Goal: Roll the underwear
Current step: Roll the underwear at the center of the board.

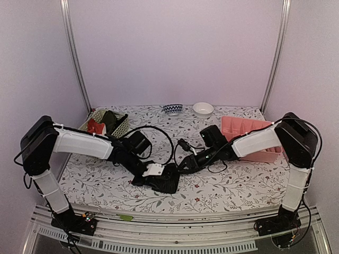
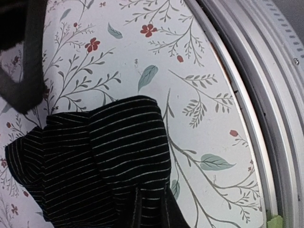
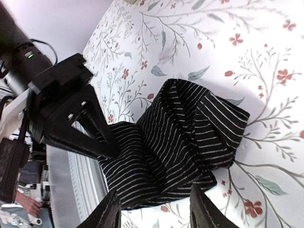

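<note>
While the black ribbed underwear (image 1: 161, 180) lay bunched in loose folds at the lower centre of the top view, it looked only partly gathered and not yet a tight roll, so I judged that garment roughly midway. At the bottom of the right wrist view the right gripper (image 3: 156, 204) hung released, its fingers spread over the cloth's edge; the left gripper (image 3: 102, 145) met the cloth at that frame's left, clenched or not I could not tell. The red-orange underwear (image 1: 94, 126) sat in the green basket (image 1: 123, 125) at upper left, apparently not started.
</note>
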{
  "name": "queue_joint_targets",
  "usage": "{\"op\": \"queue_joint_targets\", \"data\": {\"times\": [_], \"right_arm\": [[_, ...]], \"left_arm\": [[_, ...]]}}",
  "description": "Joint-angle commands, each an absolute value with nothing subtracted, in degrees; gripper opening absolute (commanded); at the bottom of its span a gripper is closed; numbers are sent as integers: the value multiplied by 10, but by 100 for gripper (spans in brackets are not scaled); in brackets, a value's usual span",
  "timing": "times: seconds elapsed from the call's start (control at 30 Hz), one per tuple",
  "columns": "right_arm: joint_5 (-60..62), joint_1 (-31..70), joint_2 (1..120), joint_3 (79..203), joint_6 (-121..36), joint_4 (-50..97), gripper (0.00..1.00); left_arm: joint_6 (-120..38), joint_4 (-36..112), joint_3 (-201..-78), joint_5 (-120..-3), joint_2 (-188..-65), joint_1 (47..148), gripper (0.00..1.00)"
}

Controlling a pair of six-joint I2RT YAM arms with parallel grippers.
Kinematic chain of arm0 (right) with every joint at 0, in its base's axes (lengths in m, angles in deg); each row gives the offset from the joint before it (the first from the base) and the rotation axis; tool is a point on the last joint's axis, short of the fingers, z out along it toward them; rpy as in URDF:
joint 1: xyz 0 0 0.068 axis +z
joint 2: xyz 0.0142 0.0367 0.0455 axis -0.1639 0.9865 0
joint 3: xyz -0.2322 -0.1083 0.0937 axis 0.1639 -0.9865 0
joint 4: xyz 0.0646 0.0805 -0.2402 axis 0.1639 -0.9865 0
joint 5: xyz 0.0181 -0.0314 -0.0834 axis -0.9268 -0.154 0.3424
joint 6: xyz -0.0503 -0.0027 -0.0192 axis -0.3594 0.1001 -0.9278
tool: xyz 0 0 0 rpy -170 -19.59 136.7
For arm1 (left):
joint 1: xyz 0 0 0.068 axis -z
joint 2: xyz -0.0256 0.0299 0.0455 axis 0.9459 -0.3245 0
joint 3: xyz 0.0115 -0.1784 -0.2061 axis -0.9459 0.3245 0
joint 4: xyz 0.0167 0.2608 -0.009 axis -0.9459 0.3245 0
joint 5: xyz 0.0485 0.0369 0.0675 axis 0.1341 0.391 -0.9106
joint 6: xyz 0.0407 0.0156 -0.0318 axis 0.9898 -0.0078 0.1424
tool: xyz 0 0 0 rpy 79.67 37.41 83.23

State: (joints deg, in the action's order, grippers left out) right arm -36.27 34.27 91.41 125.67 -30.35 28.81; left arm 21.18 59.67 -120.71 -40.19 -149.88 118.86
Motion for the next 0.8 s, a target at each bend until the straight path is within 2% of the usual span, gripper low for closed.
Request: {"op": "queue_joint_targets", "data": {"times": [0.0, 0.13, 0.27, 0.43, 0.77], "right_arm": [[-246, 345, 809, 1177, -365, 294, 54], [-167, 377, 740, 1110, -407, 290, 61], [-106, 433, 727, 1095, -452, 295, 65], [-50, 479, 761, 1146, -511, 299, 66], [-35, 514, 850, 1246, -647, 259, 67]], "left_arm": [[209, 757, -1297, -300, -1571, 1148, 0], [212, 860, -1391, -252, -1667, 1117, 0], [227, 963, -1474, -209, -1764, 1094, 0], [250, 1034, -1542, -196, -1831, 1084, 0], [256, 1076, -1604, -197, -1882, 1081, 0]]}}
